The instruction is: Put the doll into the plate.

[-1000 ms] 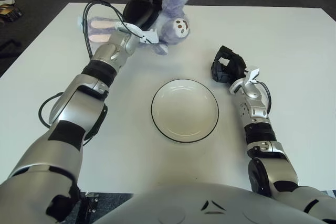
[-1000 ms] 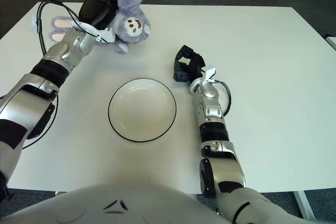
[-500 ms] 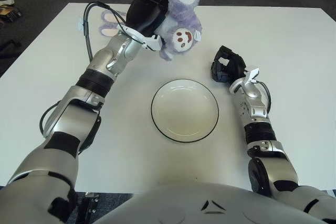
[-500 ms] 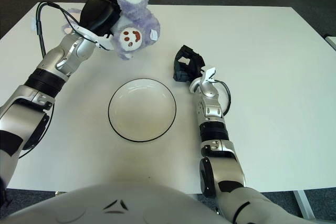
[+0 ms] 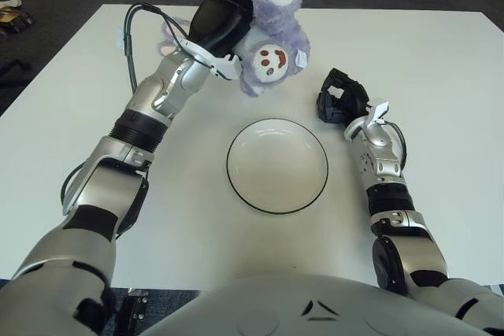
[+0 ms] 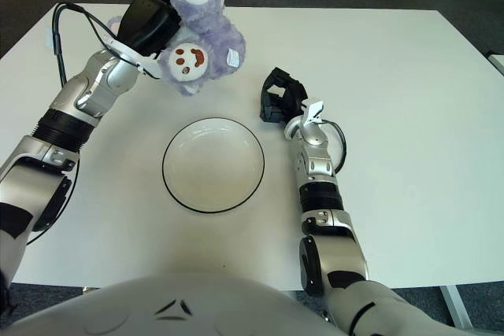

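Note:
A fluffy purple doll point(image 5: 272, 33) with round white soles marked in brown hangs in the air beyond the plate, toward the table's far side. My left hand point(image 5: 220, 23) is shut on it from the left, its black fingers wrapped around the doll's body. The white plate point(image 5: 277, 165) with a dark rim lies empty at the middle of the table, below and slightly right of the doll. My right hand point(image 5: 340, 97) shows to the right of the plate, its black fingers curled and holding nothing.
The white table point(image 5: 441, 100) spreads wide to the right and front of the plate. A black cable point(image 5: 134, 29) loops off my left forearm. Dark floor lies beyond the table's far edge.
My left hand has carried the doll through the air to the right, toward the plate. The right hand has not moved.

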You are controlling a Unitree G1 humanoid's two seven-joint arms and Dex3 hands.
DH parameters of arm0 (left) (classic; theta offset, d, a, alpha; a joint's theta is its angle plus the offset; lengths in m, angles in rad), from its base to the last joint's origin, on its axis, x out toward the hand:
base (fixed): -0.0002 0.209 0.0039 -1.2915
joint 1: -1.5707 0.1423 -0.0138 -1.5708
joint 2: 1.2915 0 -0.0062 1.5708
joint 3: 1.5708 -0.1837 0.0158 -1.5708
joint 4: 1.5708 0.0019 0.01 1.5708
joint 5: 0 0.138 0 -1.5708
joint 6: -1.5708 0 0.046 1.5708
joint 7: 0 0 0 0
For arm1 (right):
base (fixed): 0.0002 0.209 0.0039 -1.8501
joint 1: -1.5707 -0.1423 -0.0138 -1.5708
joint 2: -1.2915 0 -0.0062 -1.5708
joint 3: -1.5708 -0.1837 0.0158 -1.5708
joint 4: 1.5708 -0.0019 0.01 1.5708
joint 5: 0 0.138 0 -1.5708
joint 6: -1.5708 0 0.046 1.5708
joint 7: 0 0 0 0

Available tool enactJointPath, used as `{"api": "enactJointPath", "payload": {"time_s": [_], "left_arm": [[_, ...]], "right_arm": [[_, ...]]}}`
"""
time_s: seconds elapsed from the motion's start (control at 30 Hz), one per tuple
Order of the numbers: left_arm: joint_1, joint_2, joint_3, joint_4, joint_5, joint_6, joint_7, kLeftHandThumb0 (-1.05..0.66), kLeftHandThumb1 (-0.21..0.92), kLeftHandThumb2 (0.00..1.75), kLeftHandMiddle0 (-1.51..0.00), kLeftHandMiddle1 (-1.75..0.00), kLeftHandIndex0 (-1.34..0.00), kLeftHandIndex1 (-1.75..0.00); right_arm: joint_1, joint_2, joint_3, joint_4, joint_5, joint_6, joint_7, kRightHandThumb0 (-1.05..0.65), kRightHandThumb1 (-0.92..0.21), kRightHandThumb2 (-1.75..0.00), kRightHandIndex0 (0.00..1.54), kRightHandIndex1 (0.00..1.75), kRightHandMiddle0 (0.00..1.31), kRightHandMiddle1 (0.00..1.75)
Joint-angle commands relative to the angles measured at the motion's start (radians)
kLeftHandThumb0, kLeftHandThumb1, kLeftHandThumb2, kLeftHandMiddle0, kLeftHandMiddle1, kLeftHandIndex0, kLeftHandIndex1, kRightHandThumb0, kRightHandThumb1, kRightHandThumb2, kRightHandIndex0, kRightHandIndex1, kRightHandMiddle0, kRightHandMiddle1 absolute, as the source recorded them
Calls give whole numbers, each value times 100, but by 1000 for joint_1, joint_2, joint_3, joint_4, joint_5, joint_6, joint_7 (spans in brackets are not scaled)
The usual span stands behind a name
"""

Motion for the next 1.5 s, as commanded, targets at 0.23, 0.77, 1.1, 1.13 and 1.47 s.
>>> {"api": "enactJointPath", "payload": {"time_s": [0.23,0.77,1.1,1.13,1.47], "left_arm": [[61,20,59,-89,-97,-58,-102,-1,-6,158,-83,-175,-96,-126],[93,27,103,-99,-210,-192,-213,-1,-9,162,-86,-175,-96,-129],[125,25,123,-139,-259,-237,-271,-1,2,157,-75,-175,-81,-150],[129,25,125,-145,-259,-241,-272,-1,3,158,-74,-175,-78,-154],[151,24,139,-166,-290,-275,-308,-1,8,158,-67,-175,-67,-174]], "right_arm": [[52,2,1,47,7,70,0,-50,-27,-137,113,175,65,175],[47,-2,1,55,5,69,6,-50,-27,-138,113,175,65,175],[44,0,-3,61,10,74,6,-50,-27,-138,113,175,65,175],[43,0,-3,62,10,73,6,-50,-27,-138,113,175,65,175],[43,0,0,63,7,73,4,-50,-27,-137,112,175,65,175]]}}
